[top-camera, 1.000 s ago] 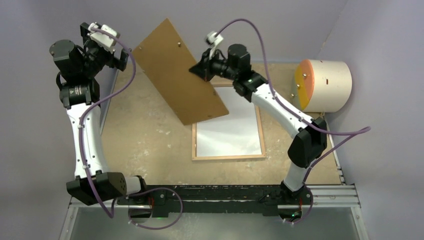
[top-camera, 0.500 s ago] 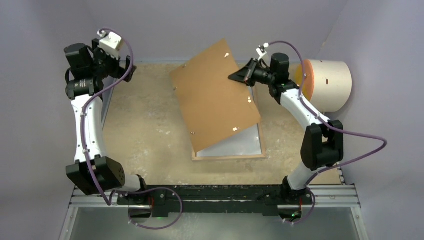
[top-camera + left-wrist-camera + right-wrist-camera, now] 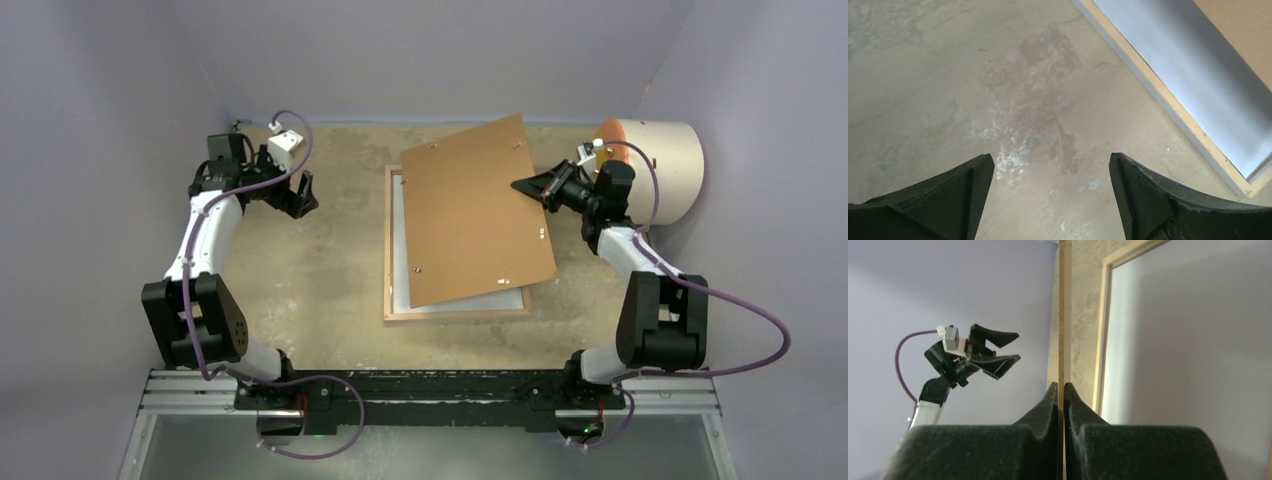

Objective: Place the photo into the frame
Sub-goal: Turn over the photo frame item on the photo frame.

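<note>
The frame (image 3: 455,314) lies back-up on the table, light wood rim showing. A white surface (image 3: 402,270) fills its opening; I cannot tell if it is the photo's back. My right gripper (image 3: 528,188) is shut on the right edge of the brown backing board (image 3: 475,215), which hangs tilted over the frame. In the right wrist view the board (image 3: 1064,315) is edge-on between my gripper's (image 3: 1061,387) fingers, with the frame rim (image 3: 1103,340) beyond. My left gripper (image 3: 300,195) is open and empty, left of the frame; its wrist view (image 3: 1052,170) shows the rim (image 3: 1168,105).
A cream cylinder with an orange face (image 3: 655,170) stands at the back right, close behind my right wrist. Purple walls close in the back and both sides. A metal rail (image 3: 430,385) runs along the near edge.
My right gripper has swung the backing board down and to the right, over the frame. My left arm has come down and toward the frame's left side, gripper open.
</note>
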{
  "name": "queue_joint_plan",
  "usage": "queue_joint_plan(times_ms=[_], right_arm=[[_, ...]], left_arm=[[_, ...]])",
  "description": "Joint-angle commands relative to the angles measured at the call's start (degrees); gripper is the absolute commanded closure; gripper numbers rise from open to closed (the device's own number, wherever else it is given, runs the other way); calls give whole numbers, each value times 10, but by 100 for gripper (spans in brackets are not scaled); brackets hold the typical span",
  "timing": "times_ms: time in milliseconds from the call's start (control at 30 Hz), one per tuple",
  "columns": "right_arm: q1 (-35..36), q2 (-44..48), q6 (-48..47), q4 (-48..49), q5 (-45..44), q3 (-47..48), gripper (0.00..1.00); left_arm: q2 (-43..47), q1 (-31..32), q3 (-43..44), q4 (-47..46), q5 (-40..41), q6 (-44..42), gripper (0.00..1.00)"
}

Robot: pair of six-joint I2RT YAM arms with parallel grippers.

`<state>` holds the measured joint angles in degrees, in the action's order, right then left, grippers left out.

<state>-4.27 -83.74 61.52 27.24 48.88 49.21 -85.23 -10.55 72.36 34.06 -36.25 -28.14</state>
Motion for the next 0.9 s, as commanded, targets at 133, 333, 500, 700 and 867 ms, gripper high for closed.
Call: queue_joint_plan(times_ms=[133,333,500,700,867], right_arm=[[-6,-34,38,153,27,-31,100],[-6,-79,47,210,19,-46,100],[-4,-114,69,262,8,-59,100],[-3,-147,89,290,5,-70,100],[2,-159,82,270,-8,-75,100]], left_arm=[[-39,62,-33,-42,-5,-9,10],[-88,87,-36,-76,-4,17,12],[-112,116,-38,-97,15,20,13],[-128,141,-41,-106,31,20,13],[-141,150,-39,-109,41,22,13]])
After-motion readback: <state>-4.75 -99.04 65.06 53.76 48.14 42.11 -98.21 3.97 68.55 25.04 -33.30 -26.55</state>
